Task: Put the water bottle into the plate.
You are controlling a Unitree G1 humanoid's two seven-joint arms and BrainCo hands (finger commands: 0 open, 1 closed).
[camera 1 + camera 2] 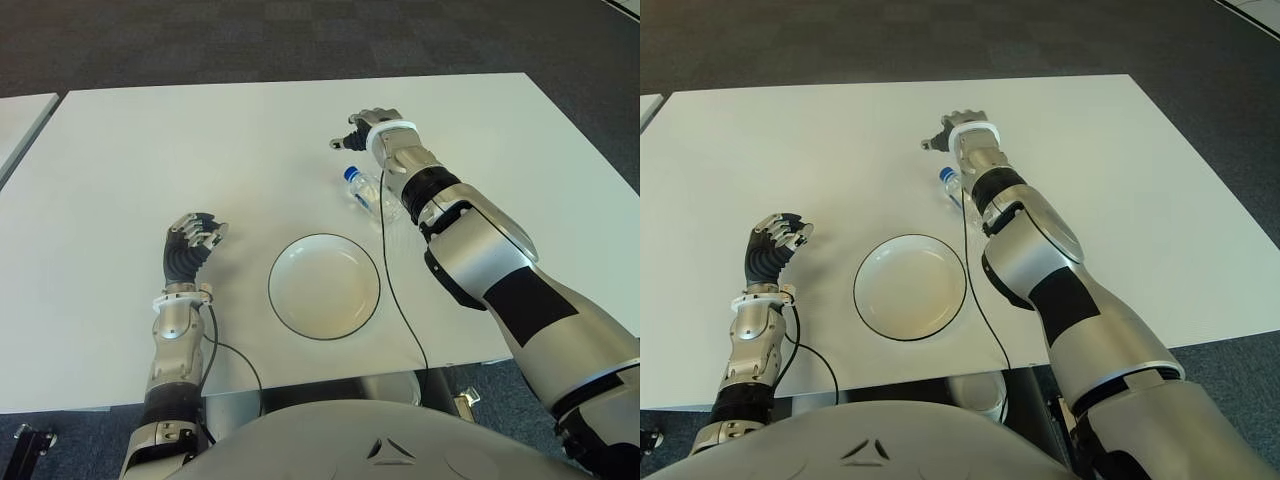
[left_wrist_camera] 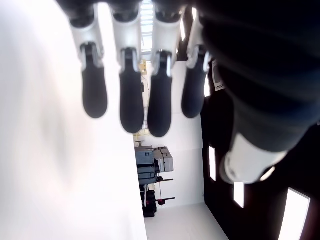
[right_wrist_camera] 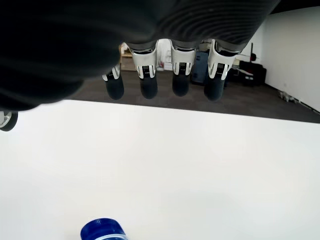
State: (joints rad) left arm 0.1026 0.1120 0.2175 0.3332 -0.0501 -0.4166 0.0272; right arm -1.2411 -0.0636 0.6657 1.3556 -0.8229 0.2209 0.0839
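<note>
- We see the right hand [image 1: 368, 128] above the white table [image 1: 150, 150], fingers loosely spread, holding nothing.
- The water bottle [image 1: 366, 190] lies beside the plate [image 1: 324, 286], under our right forearm.
- Our left hand [image 1: 192, 240], left of the plate, is relaxed and empty.

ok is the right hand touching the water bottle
Apart. In the right wrist view the right hand hangs open over bare table, while the water bottle lies below the wrist, clear of its fingertips.
</note>
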